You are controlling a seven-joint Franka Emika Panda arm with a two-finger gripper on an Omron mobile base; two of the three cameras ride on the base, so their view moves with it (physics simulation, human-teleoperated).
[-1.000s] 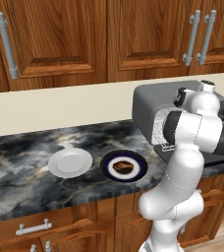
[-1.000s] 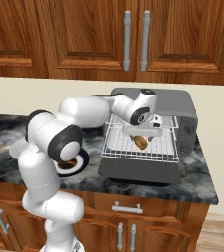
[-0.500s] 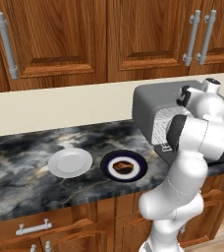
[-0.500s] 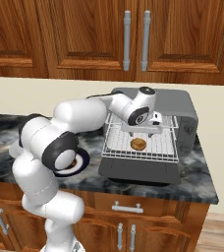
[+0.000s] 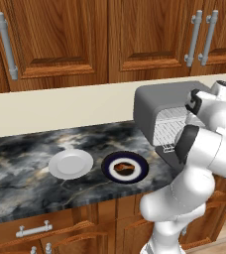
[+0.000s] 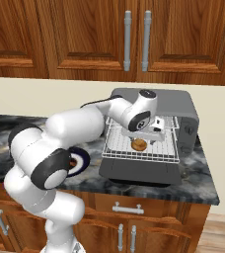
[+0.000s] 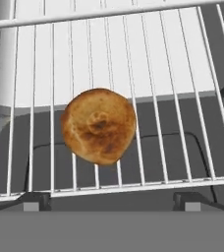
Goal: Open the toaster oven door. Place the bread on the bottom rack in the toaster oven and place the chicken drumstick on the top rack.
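Gripper (image 6: 153, 132) jaws wide, nothing between them, hanging just above the bread (image 6: 139, 145).

Left base view: toaster oven (image 5: 170, 106) at the right end of the counter (image 5: 26, 168), its front partly behind the arm. Chicken drumstick (image 5: 124, 167) sits on the dark plate (image 5: 141, 174) near the counter's front edge, just left of the oven; an empty white plate (image 5: 70, 164) lies beside it, further left. Drumstick untouched.

Right base view: toaster oven door (image 6: 139, 172) folded down flat, so the opening step is done. Bottom rack (image 6: 144, 150) pulled out over the door, bread near its middle. Half a second ago the hand sat further into the oven; now it has drawn back a little and the bun lies free. Bread step looks complete, and the drumstick for the top rack (image 6: 136, 123) comes next, by my reading.

Hand view: bread (image 7: 98, 125) resting on the rack wires (image 7: 182, 147), towards the front bar, clear of both fingertips (image 7: 35, 202) at the bottom edge. Jaws spread wide, touching nothing.
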